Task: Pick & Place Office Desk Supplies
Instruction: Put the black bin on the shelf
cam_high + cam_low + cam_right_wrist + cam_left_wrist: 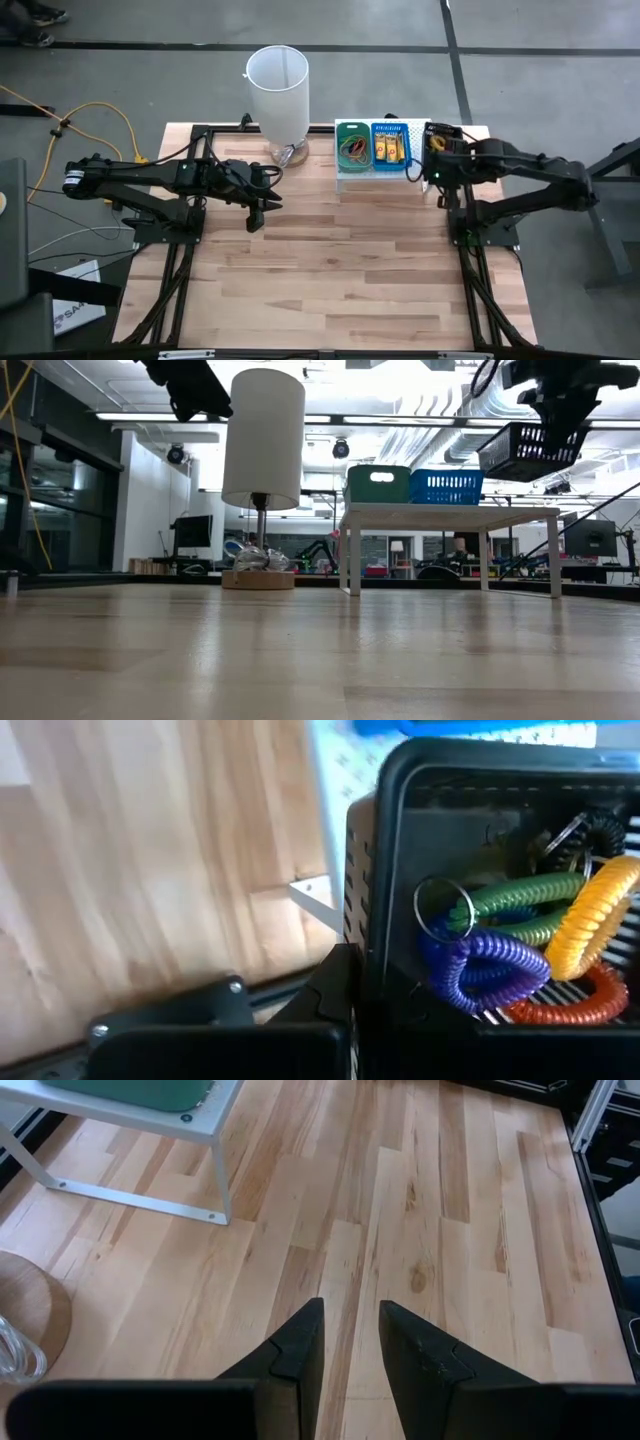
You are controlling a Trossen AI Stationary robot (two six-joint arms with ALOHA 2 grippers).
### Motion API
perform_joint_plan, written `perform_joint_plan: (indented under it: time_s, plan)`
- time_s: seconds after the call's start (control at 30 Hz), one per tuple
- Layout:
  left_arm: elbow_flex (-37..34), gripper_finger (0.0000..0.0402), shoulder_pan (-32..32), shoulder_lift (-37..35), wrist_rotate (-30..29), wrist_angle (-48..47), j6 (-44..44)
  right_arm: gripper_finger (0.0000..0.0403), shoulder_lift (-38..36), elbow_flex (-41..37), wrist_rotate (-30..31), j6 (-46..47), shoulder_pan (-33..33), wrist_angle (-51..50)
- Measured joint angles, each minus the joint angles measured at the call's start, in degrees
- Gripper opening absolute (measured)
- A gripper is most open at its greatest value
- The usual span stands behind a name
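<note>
The right pincer (355, 1010) is closed on the wall of the black perforated plastic tray (385, 840), held tilted in the air beside the white shelf (450, 512). The coloured coiled loops (520, 945) inside it may slide out. The left pincer (350, 1355) hangs empty, fingers apart, over the wooden desk (340, 260).

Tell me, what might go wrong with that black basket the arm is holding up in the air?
1. The right gripper pinches the black basket by one wall only, and the basket hangs tilted; it could slip or swing.
2. The coiled bands lie loose inside, so more tilt might spill them.
3. The basket hangs close to the blue tray on the white stand; a careless move could knock them.
</note>
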Motion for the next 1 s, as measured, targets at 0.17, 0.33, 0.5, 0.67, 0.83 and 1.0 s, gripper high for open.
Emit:
perform_joint_plan:
  time_s: [0.17,0.33,0.5,0.67,0.83,1.0]
  plan:
    - [0.0,0.0095,-0.01,0.0,0.0,0.01,0.01,0.0003,-0.05,0.0,-0.06,-5.91,-6.78,0.02]
    - [0.0,0.0095,-0.01,0.0,0.0,0.01,-0.01,0.0003,0.55,0.0,-1.48,-10.82,-12.36,2.27]
    - [0.0,0.0095,0.01,0.0,0.0,0.01,0.01,0.0002,2.0,0.0,-4.11,-13.56,-15.52,5.09]
    - [0.0,0.0095,-0.01,0.0,0.0,0.0,0.0,0.0002,4.67,0.0,-4.46,-18.45,-17.08,6.59]
    - [0.0,0.0095,0.0,0.0,0.0,0.0,0.0,0.0003,6.86,0.0,-5.44,-19.45,-18.7,6.77]
    - [0.0,0.0095,-0.01,0.0,0.0,0.0,0.0,0.0003,7.07,0.0,-7.09,-20.38,-20.86,7.5]
